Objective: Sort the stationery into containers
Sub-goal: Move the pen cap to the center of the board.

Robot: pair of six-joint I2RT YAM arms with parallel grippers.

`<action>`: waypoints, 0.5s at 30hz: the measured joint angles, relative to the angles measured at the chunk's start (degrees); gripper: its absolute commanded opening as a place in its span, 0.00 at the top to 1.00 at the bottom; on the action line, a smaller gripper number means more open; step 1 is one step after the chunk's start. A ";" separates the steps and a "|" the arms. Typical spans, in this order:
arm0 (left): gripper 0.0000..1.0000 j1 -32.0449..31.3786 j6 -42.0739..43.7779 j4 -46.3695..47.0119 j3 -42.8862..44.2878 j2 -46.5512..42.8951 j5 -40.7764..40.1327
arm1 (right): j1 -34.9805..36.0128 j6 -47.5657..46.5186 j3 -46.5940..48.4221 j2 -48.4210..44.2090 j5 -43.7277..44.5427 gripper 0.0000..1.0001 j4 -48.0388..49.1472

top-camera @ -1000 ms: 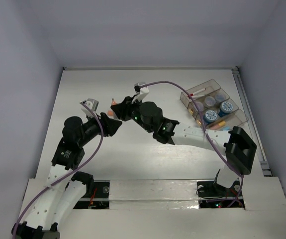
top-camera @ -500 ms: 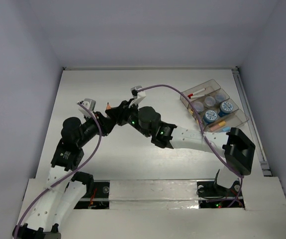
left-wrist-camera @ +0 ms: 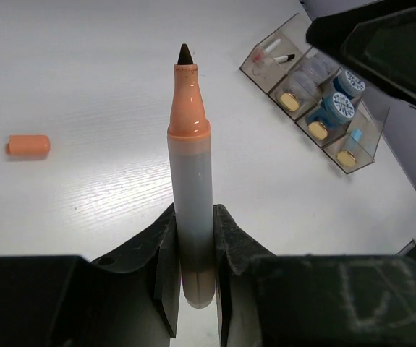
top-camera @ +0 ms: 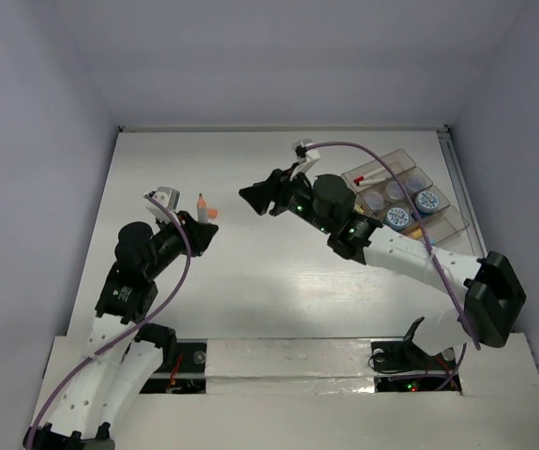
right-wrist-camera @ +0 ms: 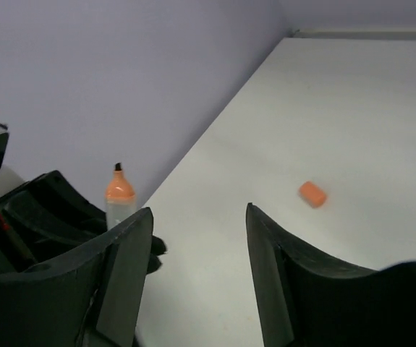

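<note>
My left gripper (left-wrist-camera: 194,214) is shut on an uncapped orange marker (left-wrist-camera: 190,166) with a grey barrel, held upright with its black nib up; both show in the top view, gripper (top-camera: 202,232) and marker (top-camera: 201,205). The small orange cap (left-wrist-camera: 28,144) lies on the table beside it, also in the top view (top-camera: 212,214) and the right wrist view (right-wrist-camera: 312,194). My right gripper (right-wrist-camera: 199,213) is open and empty, to the right of the marker (right-wrist-camera: 119,196), seen from above (top-camera: 248,195). The clear divided tray (top-camera: 438,223) stands at the far right.
The tray (left-wrist-camera: 264,50) holds blue-lidded jars (top-camera: 426,201), a red-capped stick (top-camera: 370,177), and orange and light-blue sticks (top-camera: 417,233). Purple cables loop over both arms. Walls close in the table on the left, back and right.
My right gripper has pulled back to the right, away from the left gripper, and is now open. My left gripper still holds the marker upright, now uncapped and standing free.
</note>
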 measured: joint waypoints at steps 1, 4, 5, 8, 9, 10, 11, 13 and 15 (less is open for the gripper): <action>1.00 0.04 0.07 -0.13 0.00 -0.02 -0.50 | -1.49 -0.33 -0.48 -0.76 -0.92 0.48 -0.33; 1.00 0.24 0.20 -0.66 0.00 -0.37 -2.12 | -3.69 -1.31 -1.31 -0.50 -4.04 0.74 -0.68; 1.00 0.33 0.20 -0.83 0.00 -0.74 -2.71 | -4.00 -1.44 -1.27 0.66 -5.38 0.79 -0.90; 1.00 0.39 0.20 -1.11 0.00 -2.10 -4.11 | -4.28 -2.12 1.92 7.43 -8.72 0.89 -4.20; 1.00 0.37 0.20 -1.18 0.00 -2.54 -4.55 | -4.33 -2.25 3.93 10.91 -9.99 0.89 -5.33; 1.00 0.37 0.20 -1.20 0.02 -2.84 -4.98 | -4.33 -2.43 6.03 14.49 -11.15 0.87 -6.51; 1.00 0.37 0.20 -1.22 0.02 -3.13 -5.20 | -4.33 -2.60 7.96 17.53 -12.15 0.83 -7.45; 1.00 0.37 0.20 -1.25 0.02 -3.50 -5.42 | -4.33 -2.43 12.11 24.17 -14.40 0.60 -9.27; 1.00 0.37 0.20 -1.25 0.02 -3.52 -5.49 | -4.33 -2.49 16.15 29.75 -16.52 0.43 -10.56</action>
